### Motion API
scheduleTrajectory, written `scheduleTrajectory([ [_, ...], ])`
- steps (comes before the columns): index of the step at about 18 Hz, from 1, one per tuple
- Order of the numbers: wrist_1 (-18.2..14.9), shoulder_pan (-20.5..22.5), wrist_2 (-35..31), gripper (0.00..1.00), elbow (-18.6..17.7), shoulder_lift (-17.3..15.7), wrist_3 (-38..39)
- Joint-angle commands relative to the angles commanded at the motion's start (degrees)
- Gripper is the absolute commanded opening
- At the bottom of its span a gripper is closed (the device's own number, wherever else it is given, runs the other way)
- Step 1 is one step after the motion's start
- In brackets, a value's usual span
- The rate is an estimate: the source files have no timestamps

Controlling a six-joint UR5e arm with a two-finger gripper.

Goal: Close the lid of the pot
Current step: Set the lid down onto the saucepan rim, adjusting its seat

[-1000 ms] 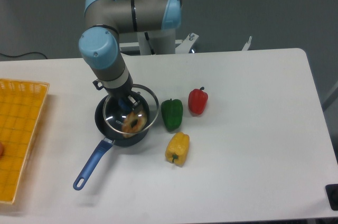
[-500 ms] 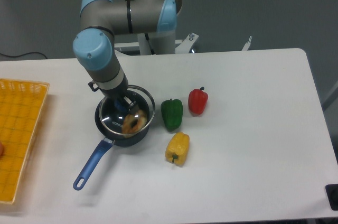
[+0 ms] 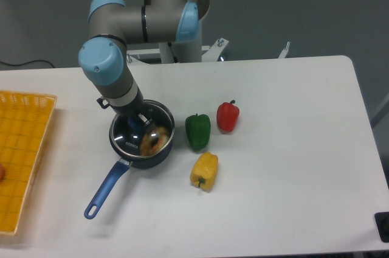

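Note:
The dark navy pot [image 3: 138, 156] stands left of centre on the white table, its long blue handle [image 3: 104, 190] pointing to the front left. The glass pot lid [image 3: 161, 118] lies almost level over the pot, its metal rim nearly matching the pot's rim. My gripper [image 3: 138, 122] reaches down from the arm above and is shut on the lid's blue knob. Through the glass an orange-brown item [image 3: 153, 142] shows inside the pot.
A green pepper [image 3: 197, 131], a red pepper [image 3: 227, 116] and a yellow pepper [image 3: 204, 171] lie just right of the pot. A yellow basket [image 3: 21, 154] sits at the table's left edge. The arm's base [image 3: 176, 45] stands behind the pot.
The gripper has carried the lid left and down. It was tilted and offset to the right of the pot; now it sits nearly centred over the rim.

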State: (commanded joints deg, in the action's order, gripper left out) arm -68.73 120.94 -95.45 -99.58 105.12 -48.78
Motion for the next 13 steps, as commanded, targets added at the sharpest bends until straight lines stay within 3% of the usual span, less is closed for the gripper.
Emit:
scheduleTrajectory([
  [13, 0.0, -0.7, -0.1, 0.59, -0.1, 0.5, 0.1],
])
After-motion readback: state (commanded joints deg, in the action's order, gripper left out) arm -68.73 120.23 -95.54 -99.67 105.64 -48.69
